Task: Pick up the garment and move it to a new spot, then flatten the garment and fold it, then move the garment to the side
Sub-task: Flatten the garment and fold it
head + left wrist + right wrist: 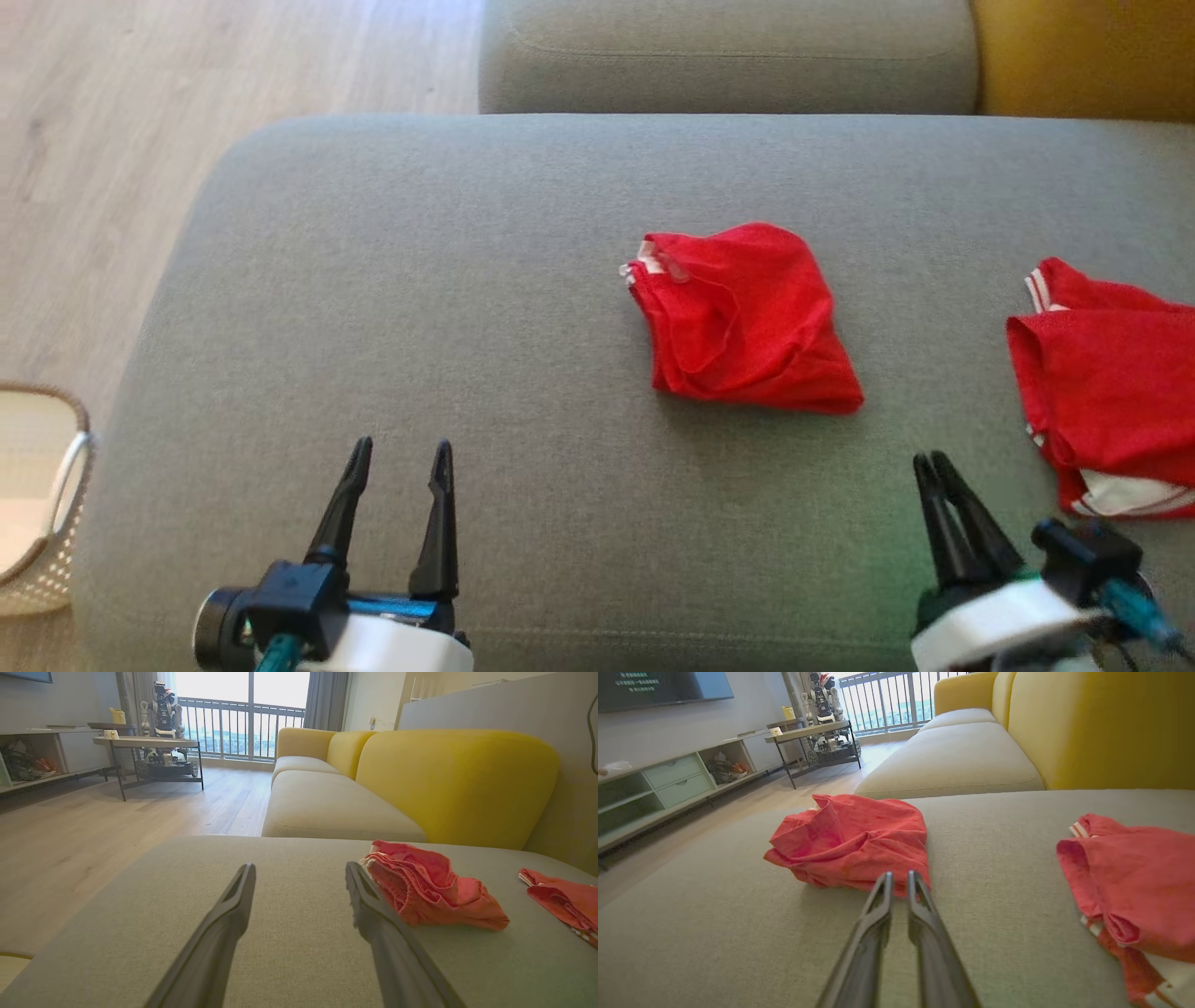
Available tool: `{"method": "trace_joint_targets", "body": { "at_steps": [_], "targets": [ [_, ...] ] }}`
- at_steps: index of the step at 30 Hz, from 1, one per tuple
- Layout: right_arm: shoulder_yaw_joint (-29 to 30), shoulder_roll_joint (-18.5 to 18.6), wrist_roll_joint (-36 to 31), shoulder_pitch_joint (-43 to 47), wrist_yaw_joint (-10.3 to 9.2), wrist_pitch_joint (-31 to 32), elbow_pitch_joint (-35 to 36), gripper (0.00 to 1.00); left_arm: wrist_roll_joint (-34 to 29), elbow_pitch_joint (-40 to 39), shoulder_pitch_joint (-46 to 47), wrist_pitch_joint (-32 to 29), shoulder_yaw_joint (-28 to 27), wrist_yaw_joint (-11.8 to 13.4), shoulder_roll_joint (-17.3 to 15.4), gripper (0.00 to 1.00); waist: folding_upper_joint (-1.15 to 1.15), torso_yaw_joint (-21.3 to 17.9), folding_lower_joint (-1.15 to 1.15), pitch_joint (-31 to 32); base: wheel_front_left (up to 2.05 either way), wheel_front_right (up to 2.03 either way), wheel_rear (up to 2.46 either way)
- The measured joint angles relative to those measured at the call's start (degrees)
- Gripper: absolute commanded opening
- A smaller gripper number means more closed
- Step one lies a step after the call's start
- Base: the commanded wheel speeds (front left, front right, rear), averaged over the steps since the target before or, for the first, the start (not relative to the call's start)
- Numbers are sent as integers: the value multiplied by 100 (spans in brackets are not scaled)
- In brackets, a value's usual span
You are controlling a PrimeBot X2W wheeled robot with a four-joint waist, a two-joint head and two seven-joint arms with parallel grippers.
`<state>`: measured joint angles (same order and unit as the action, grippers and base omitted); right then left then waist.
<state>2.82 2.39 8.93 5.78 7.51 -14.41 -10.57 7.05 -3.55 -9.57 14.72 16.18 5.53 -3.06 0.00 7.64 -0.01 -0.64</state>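
Open grey cushion (420,308) across the left and near side; blocked mid-right by a crumpled red garment (747,322), far right by another red garment (1111,401).

Bright, even daylight enters through the balcony window (243,714) at 12 o'clock, blown out to white glare. Shadows are soft. Wrist views bend at the edges; close claw fingers (219,938) blur.

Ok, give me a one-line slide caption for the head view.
Two red garments, one crumpled mid-cushion and one at right, lie on a grey sofa cushion.
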Motion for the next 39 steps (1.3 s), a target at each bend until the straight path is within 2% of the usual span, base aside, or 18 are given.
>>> {"method": "trace_joint_targets", "body": {
  "at_steps": [3,7,16,18,21,26,33,34,35,38,39],
  "targets": [
    [-136,-1,282,-467,0,1,-465,0,0,5,1,0,49,-5,0,100,0,122,0,-28,0,0,0],
    [-169,5,425,-1564,0,0,-1205,0,0,38,16,0,156,-23,-2,100,0,300,1,-83,0,0,0],
    [-363,48,415,-3510,0,198,-4068,0,2,288,100,0,360,-110,-2,100,0,610,1,-292,0,0,0],
    [-411,74,132,-3773,0,171,-4503,0,18,319,176,0,376,-127,-2,100,0,667,1,-341,0,0,0],
    [-705,88,319,-4070,0,93,-4937,0,20,361,280,0,407,-130,-2,100,0,740,2,-401,0,0,0],
    [-1790,97,1243,-4156,0,25,-5011,0,21,405,314,0,466,-153,-2,100,0,811,2,-453,0,0,0],
    [-3412,124,2187,-4012,0,7,-3975,0,21,446,378,0,488,-153,-2,100,0,788,1,-466,0,0,0],
    [-3667,122,2347,-3927,0,2,-3861,0,21,456,398,0,489,-152,-2,100,0,777,1,-460,0,0,0],
    [-3667,122,2347,-3927,0,2,-3861,0,21,456,398,0,489,-152,-2,100,0,777,1,-460,0,0,0],
    [-4344,119,2795,-3590,0,2,-3608,0,44,459,400,0,486,-151,-1,100,0,717,1,-424,0,0,0],
    [-4443,115,2870,-3506,0,2,-3539,5,57,458,398,0,478,-148,-1,100,0,684,0,-414,0,0,0]
  ]
}}
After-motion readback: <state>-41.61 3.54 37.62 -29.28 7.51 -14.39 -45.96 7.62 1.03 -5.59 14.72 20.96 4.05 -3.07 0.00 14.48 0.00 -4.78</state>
